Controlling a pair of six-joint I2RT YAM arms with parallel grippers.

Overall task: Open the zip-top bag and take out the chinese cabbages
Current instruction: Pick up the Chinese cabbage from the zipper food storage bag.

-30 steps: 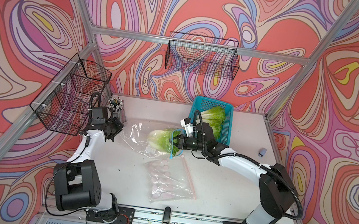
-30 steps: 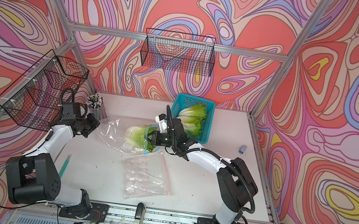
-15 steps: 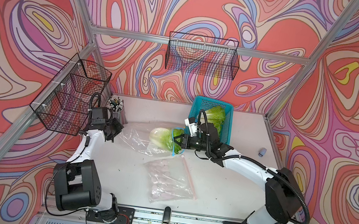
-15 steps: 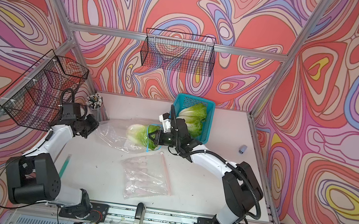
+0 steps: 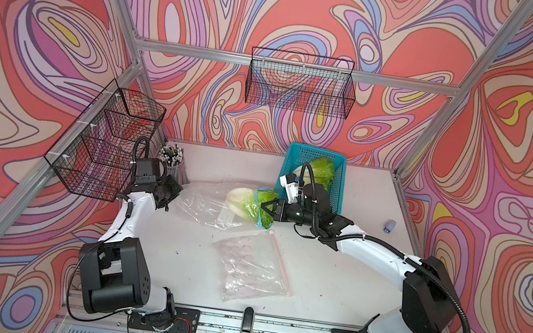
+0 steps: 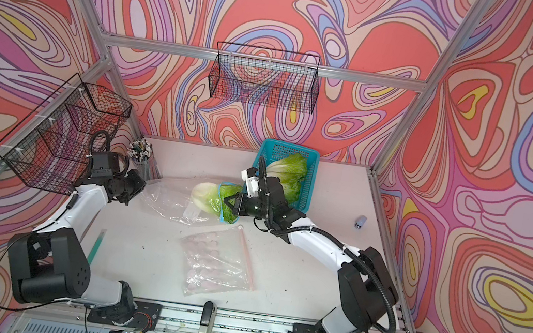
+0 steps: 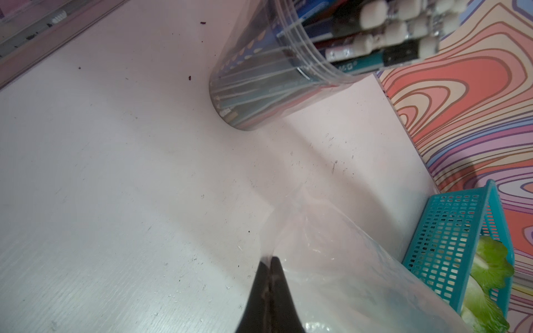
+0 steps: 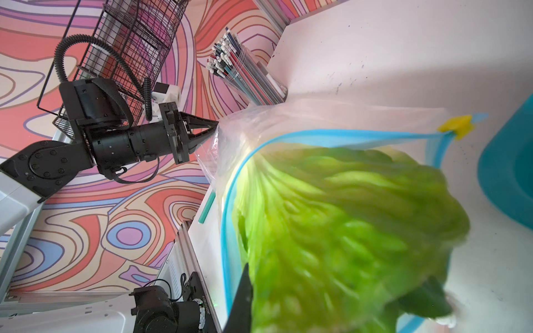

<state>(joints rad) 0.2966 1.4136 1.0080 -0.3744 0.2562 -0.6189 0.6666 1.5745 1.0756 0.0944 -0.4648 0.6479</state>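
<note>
Left arm: elbow folded near base, forearm angled up toward back-left corner. Left gripper (image 5: 172, 192) level, aimed at right arm, jaws pinched tight on end of zip-top bag (image 5: 206, 201) opposite its mouth, just beside pencil cup (image 5: 171, 156).

Right arm: stretched low over table (image 5: 361, 196). Right gripper (image 5: 264, 208) level, facing left one, clamped on green leaf tip of chinese cabbage (image 5: 242, 201). White base inside bag, leaves poking out through blue zip mouth.

Two other cabbages lie in teal basket (image 5: 337, 188) behind right wrist.

Print on pencils too blurred to read.
</note>
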